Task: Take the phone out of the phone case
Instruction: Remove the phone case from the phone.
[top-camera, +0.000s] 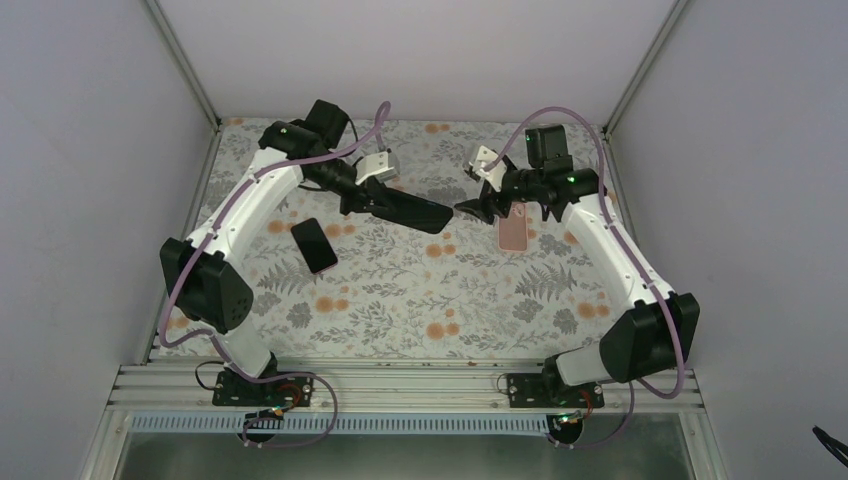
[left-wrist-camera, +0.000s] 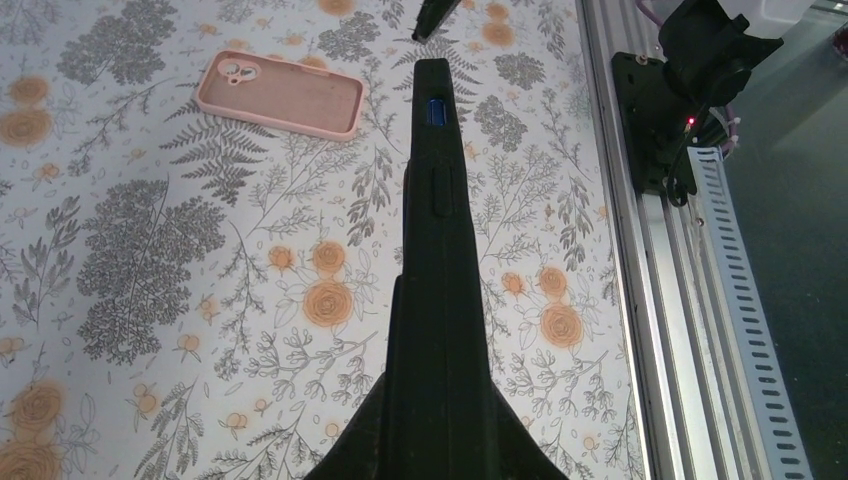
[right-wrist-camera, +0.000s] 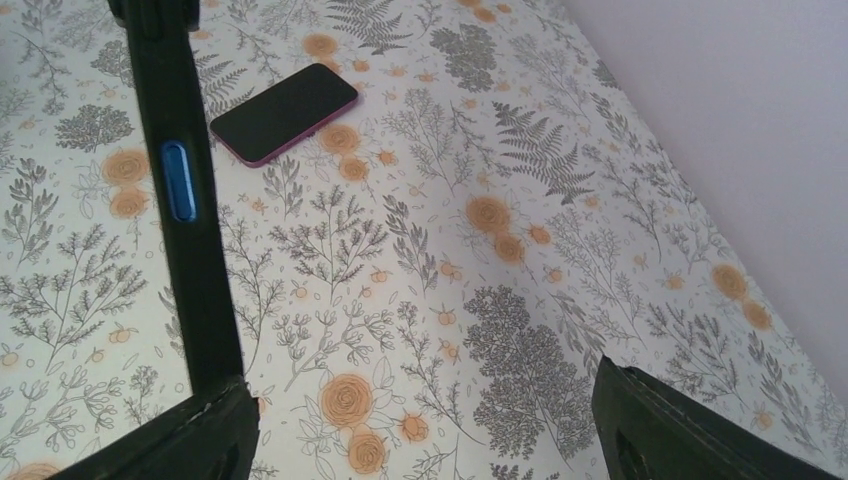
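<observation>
My left gripper (top-camera: 378, 205) is shut on a black phone case (top-camera: 415, 213) and holds it above the table, pointing right. In the left wrist view the case (left-wrist-camera: 432, 200) is edge-on between the closed fingers (left-wrist-camera: 350, 450). A blue side button (left-wrist-camera: 433, 112) shows in its edge. I cannot tell if a phone is inside. My right gripper (top-camera: 472, 209) is open at the case's far end. In the right wrist view the case (right-wrist-camera: 185, 200) runs up from beside the left finger (right-wrist-camera: 190, 440), and the right finger (right-wrist-camera: 690, 430) stands far apart.
A pink empty phone case (top-camera: 513, 233) lies on the floral cloth under the right gripper; it also shows in the left wrist view (left-wrist-camera: 280, 95). A phone with a dark screen and pink edge (top-camera: 315, 245) lies at the left, also in the right wrist view (right-wrist-camera: 285, 112). Grey walls enclose the table.
</observation>
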